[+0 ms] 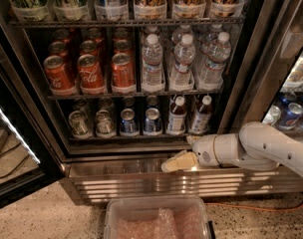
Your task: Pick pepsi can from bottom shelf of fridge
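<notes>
Two blue pepsi cans with silver tops stand side by side in the middle of the bottom shelf (pixel 91 138) of the fridge (pixel 246 88), one on the left (pixel 128 122) and one on the right (pixel 152 121). My gripper (pixel 172 164), cream-coloured on a white arm coming in from the right, hangs in front of the steel sill below that shelf. It is below and slightly right of the right pepsi can and touches neither can.
Silver-grey cans (pixel 91 124) stand left of the pepsi cans and two dark bottles (pixel 189 114) right of them. Red Coca-Cola cans (pixel 90 71) and water bottles (pixel 184 59) fill the shelf above. A clear plastic bin (pixel 156 219) sits on the floor below the slatted grille (pixel 141 185). The open door (pixel 14 148) is at the left.
</notes>
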`<state>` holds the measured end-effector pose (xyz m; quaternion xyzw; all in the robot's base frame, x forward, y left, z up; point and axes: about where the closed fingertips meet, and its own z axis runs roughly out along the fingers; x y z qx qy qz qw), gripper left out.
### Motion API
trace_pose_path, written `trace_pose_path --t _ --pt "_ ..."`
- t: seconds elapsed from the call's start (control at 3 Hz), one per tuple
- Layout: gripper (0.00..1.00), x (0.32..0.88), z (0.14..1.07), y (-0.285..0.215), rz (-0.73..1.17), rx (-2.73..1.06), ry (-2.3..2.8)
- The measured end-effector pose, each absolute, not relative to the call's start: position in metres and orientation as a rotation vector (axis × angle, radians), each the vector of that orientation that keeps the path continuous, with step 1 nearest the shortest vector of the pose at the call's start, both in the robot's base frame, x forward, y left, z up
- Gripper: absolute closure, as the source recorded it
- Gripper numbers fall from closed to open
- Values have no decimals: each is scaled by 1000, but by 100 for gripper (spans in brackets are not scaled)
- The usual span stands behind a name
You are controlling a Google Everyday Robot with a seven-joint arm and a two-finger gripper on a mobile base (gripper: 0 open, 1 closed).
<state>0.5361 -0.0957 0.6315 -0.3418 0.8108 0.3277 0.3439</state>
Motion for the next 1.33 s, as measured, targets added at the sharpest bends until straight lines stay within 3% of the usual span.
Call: trace_pose_path --t 0.33,0.67,1.0,1.33 --pt "9 531 637 -96 784 -917 2089" --pt "3 565 633 -102 700 -974 2070" --pt "0 634 652 -106 606 -1004 2022" --pt "0 634 651 -105 607 -1004 2023"
